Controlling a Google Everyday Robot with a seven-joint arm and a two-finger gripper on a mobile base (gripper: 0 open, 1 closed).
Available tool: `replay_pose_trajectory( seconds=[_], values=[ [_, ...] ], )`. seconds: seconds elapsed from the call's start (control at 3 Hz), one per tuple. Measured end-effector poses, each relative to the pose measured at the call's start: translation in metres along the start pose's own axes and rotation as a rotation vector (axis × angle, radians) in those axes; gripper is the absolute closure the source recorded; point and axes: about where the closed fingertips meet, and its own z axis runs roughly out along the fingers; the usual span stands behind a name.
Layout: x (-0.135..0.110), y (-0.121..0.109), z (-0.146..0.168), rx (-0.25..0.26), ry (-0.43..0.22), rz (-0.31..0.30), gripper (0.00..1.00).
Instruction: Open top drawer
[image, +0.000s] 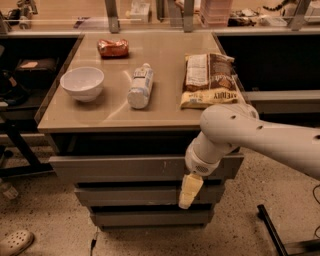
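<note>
The top drawer (125, 167) is the widest grey flat front just under the tabletop, with small pale scratches right of centre. It stands out a little from the cabinet, with a dark gap above it. My gripper (187, 191) is a pale yellowish piece hanging down from the white arm (235, 132). It sits at the drawer's lower edge, right of centre, in front of the second drawer front (130, 195). The arm hides a part of the top drawer right of centre.
On the tabletop (165, 107) are a white bowl (82, 82), a lying white bottle (140, 86), a red packet (113, 47) and a brown snack bag (210, 80). A third drawer front (145, 217) is lowest. A dark stand leg (272, 232) is at the right, a sandal (15, 242) on the floor at the left.
</note>
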Motion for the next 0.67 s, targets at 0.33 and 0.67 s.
replay_pose_trajectory(
  seconds=[0.33, 0.67],
  values=[
    [0.027, 0.041, -0.022, -0.066, 0.012, 0.032, 0.0],
    [0.052, 0.082, -0.047, -0.13, 0.024, 0.062, 0.0]
  ],
)
